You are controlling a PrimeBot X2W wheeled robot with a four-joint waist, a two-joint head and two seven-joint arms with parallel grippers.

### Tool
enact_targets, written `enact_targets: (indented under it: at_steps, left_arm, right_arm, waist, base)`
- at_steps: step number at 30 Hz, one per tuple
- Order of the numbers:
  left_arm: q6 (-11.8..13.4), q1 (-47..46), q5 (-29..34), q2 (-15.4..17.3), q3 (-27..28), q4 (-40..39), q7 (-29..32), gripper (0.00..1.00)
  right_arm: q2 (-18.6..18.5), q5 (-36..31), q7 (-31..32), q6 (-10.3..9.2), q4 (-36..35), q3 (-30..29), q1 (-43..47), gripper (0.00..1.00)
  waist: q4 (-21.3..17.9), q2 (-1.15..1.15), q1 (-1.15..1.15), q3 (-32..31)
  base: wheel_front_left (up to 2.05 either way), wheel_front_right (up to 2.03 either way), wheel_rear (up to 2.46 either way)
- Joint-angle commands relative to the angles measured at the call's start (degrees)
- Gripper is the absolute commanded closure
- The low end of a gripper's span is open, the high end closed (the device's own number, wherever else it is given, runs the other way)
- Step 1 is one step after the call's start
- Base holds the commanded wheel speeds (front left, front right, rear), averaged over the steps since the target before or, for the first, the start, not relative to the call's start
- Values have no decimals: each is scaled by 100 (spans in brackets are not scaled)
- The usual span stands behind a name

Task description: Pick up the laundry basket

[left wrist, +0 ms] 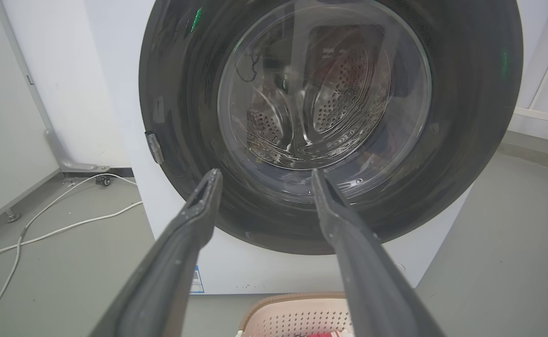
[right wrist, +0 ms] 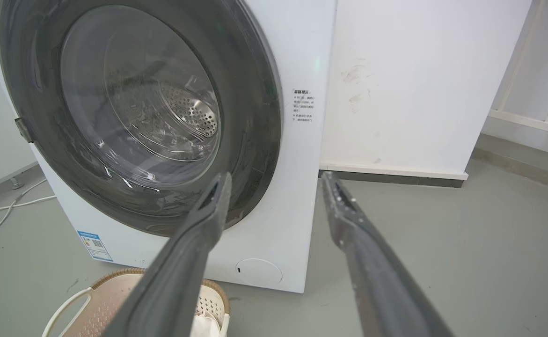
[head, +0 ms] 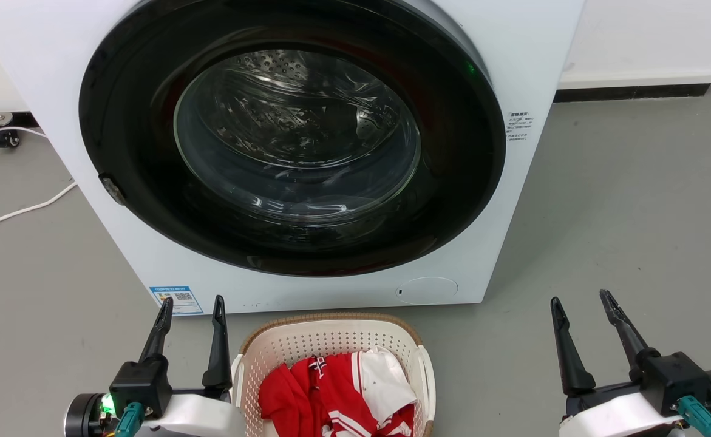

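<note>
Left hand (head: 192, 301) is hovering just beside the left flank of the laundry basket (head: 322, 347), its 2 dark fingers standing apart and gripping nothing. The right hand (head: 579, 297) is hanging well off to the basket's right over bare grey floor (head: 634, 200), fingers likewise spread and empty. The basket is sitting on the floor directly in front of the washing machine (head: 537, 182), near its closed door (head: 294, 139), and is carrying red and white clothes (head: 331, 394).

Nothing is being lifted yet; this looks like the approach. To do it well, I judge the right hand should be travelling inward until it is flanking the right side handle (head: 426, 376), matching the left hand beside the left side handle (head: 237, 388). Then both should be dropping and closing on the white handles together. Raising evenly is what matters: the perforated plastic is probably going to flex under a lopsided pull, and the load could be tipping out.
</note>
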Motion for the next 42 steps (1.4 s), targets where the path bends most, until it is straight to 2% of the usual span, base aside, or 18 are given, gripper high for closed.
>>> enact_targets:
  at_steps: [1,24,33,42]
  left_arm:
    - [34,51,18,14,-6,2,-15,0]
    - [38,8,-20,13,28,15,-15,0]
    - [-181,-407,112,14,225,222,-14,0]
    - [-476,-1051,36,146,547,1015,-14,0]
  right_arm:
    - [-25,44,-20,-3,7,6,33,0]
    - [-25,14,-20,-3,50,38,-33,0]
    - [-24,-67,-17,-2,223,350,-381,0]
    - [-25,-57,-17,-3,715,626,-1010,0]
  waist:
    - [1,0,0,0]
    - [8,0,0,83]
    - [95,0,0,571]
    - [170,0,0,1245]
  base:
    - [0,0,0]
    - [0,0,0]
    - [0,0,0]
    - [0,0,0]
